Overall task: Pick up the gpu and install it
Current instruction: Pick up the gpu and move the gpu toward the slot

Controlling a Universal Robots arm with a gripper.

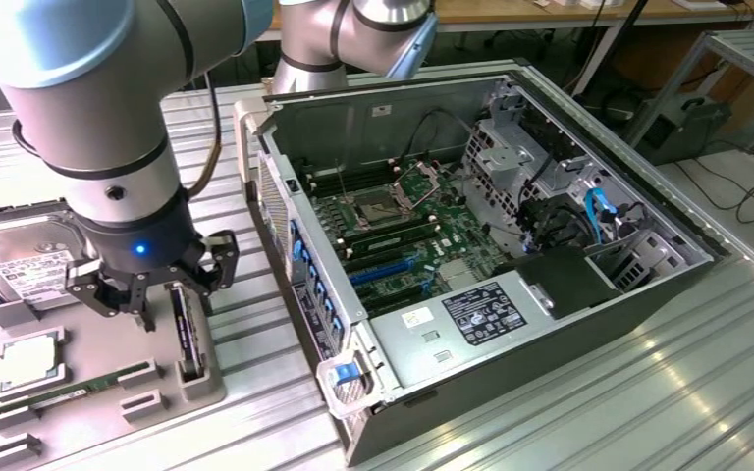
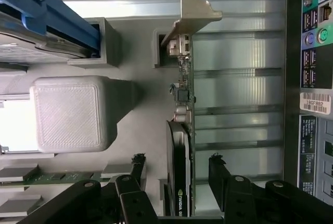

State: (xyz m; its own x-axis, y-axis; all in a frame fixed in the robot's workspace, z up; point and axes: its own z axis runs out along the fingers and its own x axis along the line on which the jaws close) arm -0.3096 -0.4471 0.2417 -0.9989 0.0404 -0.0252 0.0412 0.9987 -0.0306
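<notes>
The gpu [image 1: 188, 332] stands on its long edge in a slot of the grey holder tray [image 1: 95, 343], at the exterior view's lower left. In the wrist view the gpu [image 2: 183, 130] is a thin black card seen edge-on, with its silver end bracket [image 2: 195, 13] at the far end. My gripper [image 1: 154, 294] hangs directly over the card and is open. The gripper [image 2: 177, 166] straddles the card, one black finger [image 2: 138, 168] on each side with a small gap to the card. Nothing is held.
An open computer case [image 1: 482, 245] lies on its side at the exterior view's right, motherboard exposed; its rear panel [image 2: 315, 78] is close beside the holder. On the tray sit a silver hard drive [image 1: 24, 260], a green memory stick [image 1: 76, 388] and a grey block [image 2: 67, 109].
</notes>
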